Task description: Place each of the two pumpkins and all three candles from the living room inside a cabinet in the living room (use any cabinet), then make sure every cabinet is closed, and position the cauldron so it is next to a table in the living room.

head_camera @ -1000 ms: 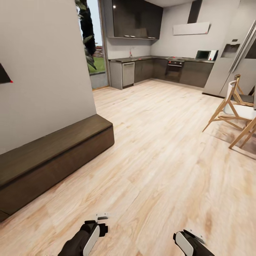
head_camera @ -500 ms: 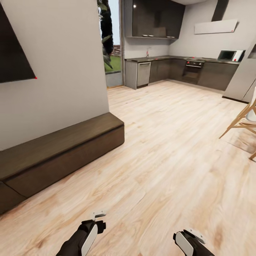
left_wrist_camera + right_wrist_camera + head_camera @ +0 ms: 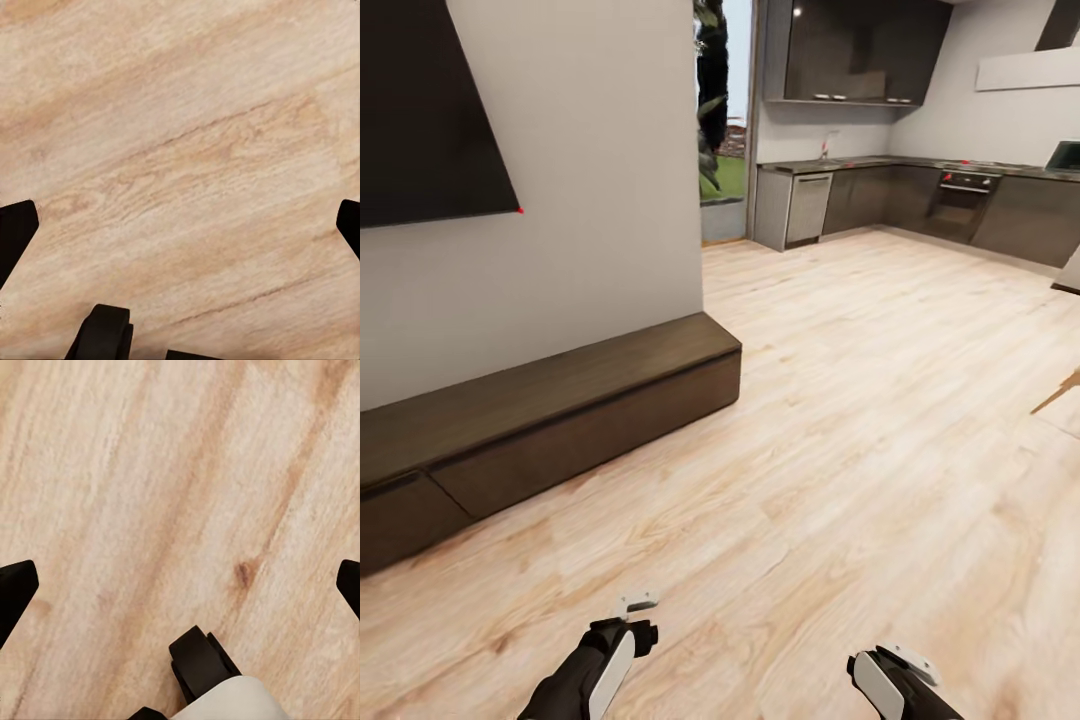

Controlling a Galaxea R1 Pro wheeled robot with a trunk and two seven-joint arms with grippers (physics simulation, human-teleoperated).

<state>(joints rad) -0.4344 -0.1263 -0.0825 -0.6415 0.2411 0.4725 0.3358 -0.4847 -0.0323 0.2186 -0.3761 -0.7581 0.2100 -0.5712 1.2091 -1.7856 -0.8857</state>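
The low dark-brown cabinet (image 3: 560, 400) runs along the white wall at the left of the head view, its drawer fronts shut and its flat top bare. Both arms hang low at the bottom edge of that view, the left arm (image 3: 600, 665) and the right arm (image 3: 895, 685), above bare floor. In the left wrist view my left gripper (image 3: 180, 225) is open, its black fingertips (image 3: 15, 229) far apart over wood planks. My right gripper (image 3: 180, 585) is open likewise, fingertips (image 3: 13, 585) wide, nothing between them. Pumpkins, candles, cauldron and table are out of view.
A black wall screen (image 3: 420, 120) hangs above the cabinet. Light wood floor (image 3: 840, 420) stretches ahead to dark grey kitchen units (image 3: 920, 200). A glazed opening with a plant (image 3: 715, 120) stands beyond the wall's corner. A wooden chair leg (image 3: 1060, 392) pokes in at right.
The camera has turned left: the cabinet and wall screen fill more of the picture, and the chairs and fridge have slid out at the right. Both arms keep their pose.
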